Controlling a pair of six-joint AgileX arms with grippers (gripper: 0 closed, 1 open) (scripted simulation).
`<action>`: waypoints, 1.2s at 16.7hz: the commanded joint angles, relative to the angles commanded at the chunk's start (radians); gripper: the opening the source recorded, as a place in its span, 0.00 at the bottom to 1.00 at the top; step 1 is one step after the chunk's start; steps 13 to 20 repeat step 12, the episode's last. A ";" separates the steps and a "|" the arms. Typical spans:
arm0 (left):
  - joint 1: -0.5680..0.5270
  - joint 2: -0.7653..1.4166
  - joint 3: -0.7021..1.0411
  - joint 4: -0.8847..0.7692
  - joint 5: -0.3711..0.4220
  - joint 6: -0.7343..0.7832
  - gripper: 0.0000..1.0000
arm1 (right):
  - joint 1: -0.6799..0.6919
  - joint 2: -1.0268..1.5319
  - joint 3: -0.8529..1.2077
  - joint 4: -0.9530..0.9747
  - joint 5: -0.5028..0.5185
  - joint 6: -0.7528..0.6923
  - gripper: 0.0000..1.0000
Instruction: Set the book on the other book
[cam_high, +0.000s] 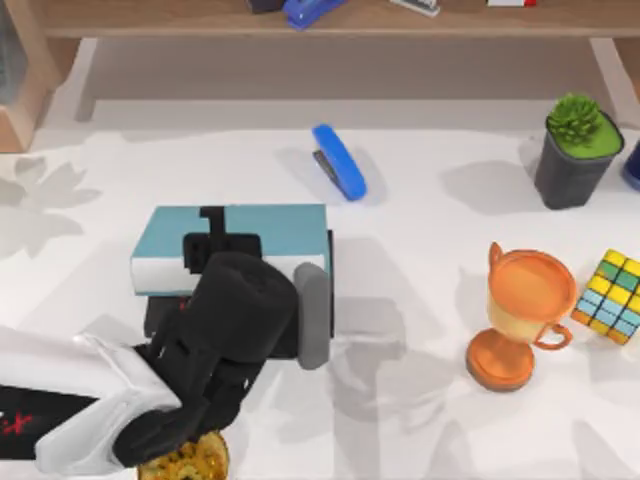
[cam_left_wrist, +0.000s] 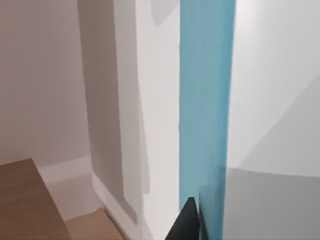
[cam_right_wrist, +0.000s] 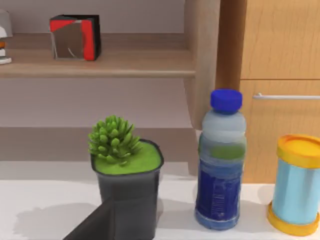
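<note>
Book, the light blue one, lies toward the tabletop's left side with its long axis running left to right and its white page edge facing the near edge. It sits over the black other book, which peeks out along the right end and below it, so the two look roughly stacked, though whether the blue one rests fully on it or hangs just above I cannot tell. My left gripper reaches in from the near-left corner, with its dark fingers reaching onto the blue cover near the middle of its length; whether they pinch it or are spread cannot be read. In the left wrist view the blue cover runs as a band away from a dark fingertip. My right arm is parked off to the right, out of the top view, facing the potted plant and bottle. Farther off lie a blue stapler and trophy.
</note>
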 joint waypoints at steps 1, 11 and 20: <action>0.000 0.000 0.000 0.000 0.000 0.000 0.60 | 0.000 0.000 0.000 0.000 0.000 0.000 1.00; 0.000 0.000 0.000 0.000 0.000 0.000 1.00 | 0.000 0.000 0.000 0.000 0.000 0.000 1.00; 0.000 0.000 0.000 0.000 0.000 0.000 1.00 | 0.000 0.000 0.000 0.000 0.000 0.000 1.00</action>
